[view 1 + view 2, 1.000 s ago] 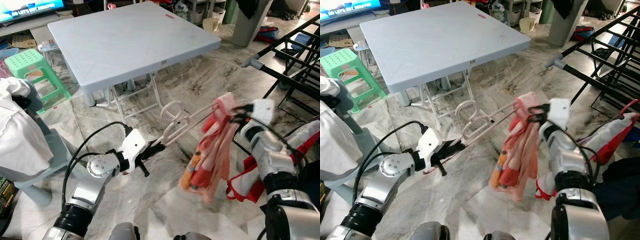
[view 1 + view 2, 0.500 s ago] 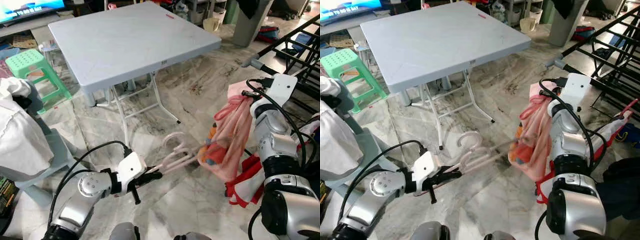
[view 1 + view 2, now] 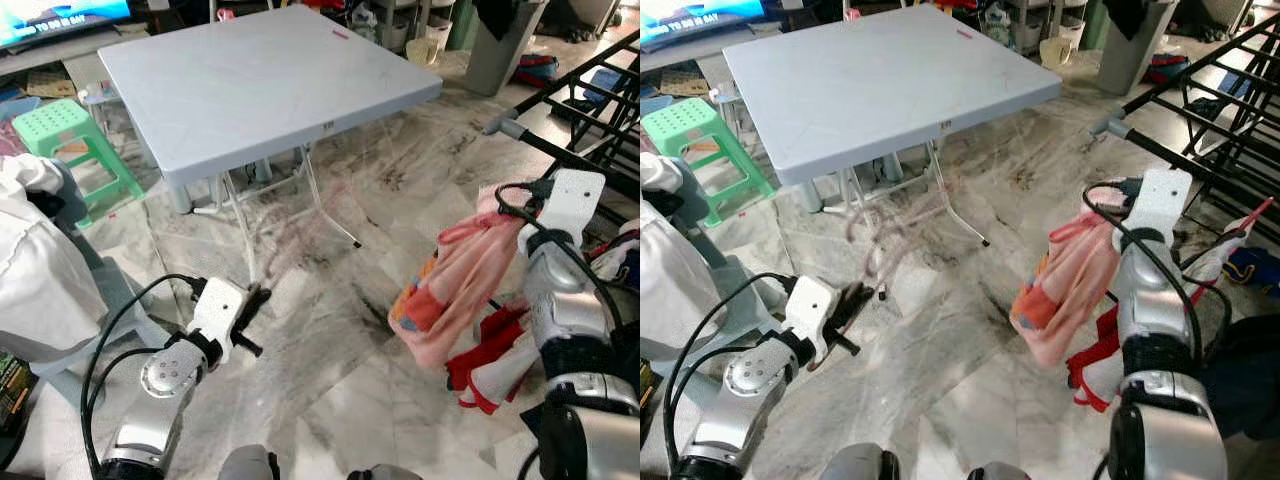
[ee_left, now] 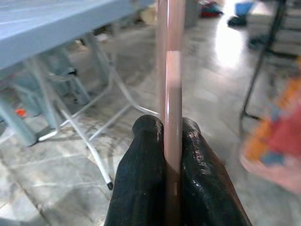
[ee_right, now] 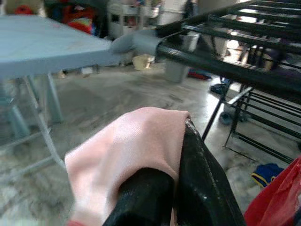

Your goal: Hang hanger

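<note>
At far left, white fabric (image 3: 35,265) drapes over a seat, with a green plastic stool (image 3: 68,135) behind it. The left tool (image 3: 252,305) is low over the veined marble floor (image 3: 330,340), its two black fingers (image 4: 141,188) pressed together on a thin, smooth pink hanger (image 4: 169,70); the hanger is a motion-blurred streak rising toward the pale grey square plastic table (image 3: 260,80) on thin white folding legs. To the right, the right tool (image 3: 525,200) pinches soft pink cloth (image 3: 455,290) with orange patches, which hangs limp. Just behind it runs the black metal drying rack (image 3: 580,110).
</note>
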{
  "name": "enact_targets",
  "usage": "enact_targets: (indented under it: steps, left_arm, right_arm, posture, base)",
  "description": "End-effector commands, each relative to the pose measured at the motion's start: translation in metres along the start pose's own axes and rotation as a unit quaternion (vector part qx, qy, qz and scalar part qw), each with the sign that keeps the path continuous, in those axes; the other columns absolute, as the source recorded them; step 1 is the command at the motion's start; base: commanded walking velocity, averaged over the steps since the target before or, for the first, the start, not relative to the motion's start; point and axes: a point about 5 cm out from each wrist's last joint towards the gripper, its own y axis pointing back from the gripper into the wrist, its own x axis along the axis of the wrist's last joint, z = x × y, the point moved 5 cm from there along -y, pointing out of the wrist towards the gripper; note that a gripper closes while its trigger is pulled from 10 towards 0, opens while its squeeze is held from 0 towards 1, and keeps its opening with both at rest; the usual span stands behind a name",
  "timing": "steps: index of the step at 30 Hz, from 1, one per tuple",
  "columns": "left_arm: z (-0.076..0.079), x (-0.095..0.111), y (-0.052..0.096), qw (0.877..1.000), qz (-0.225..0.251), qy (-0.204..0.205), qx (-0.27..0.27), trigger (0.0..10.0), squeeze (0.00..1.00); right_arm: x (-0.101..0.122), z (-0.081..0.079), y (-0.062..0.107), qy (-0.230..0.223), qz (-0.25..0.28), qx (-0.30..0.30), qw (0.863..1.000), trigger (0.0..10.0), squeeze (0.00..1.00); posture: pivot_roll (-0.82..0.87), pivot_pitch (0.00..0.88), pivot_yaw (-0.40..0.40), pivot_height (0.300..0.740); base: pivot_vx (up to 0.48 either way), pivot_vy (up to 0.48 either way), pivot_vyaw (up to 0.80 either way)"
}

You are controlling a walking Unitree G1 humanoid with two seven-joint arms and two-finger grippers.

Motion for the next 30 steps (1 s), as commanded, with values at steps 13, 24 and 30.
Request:
enact_targets:
  steps: [13, 24, 30]
  left_arm:
    - [-0.012, 0.042, -0.013, 0.993, 0.071, 0.067, 0.072, 10.0, 0.00]
    - [-0.009, 0.047, -0.015, 0.992, 0.080, 0.075, 0.069, 10.0, 0.00]
    - [-0.007, 0.051, -0.017, 0.991, 0.082, 0.077, 0.066, 10.0, 0.00]
  right_arm:
    - [0.043, -0.066, 0.024, -0.011, 0.100, 0.175, 0.979, 10.0, 0.00]
    - [0.058, -0.081, 0.030, -0.015, 0.128, 0.203, 0.971, 10.0, 0.00]
    - [0.062, -0.087, 0.034, -0.014, 0.134, 0.221, 0.966, 10.0, 0.00]
  posture:
    - [0.01, 0.000, 0.003, 0.740]
    - [0.01, 0.000, 0.008, 0.740]
    - [0.01, 0.000, 0.010, 0.740]
  base:
    - [0.000, 0.000, 0.00]
    - [0.000, 0.000, 0.41]
    - [0.085, 0.000, 0.76]
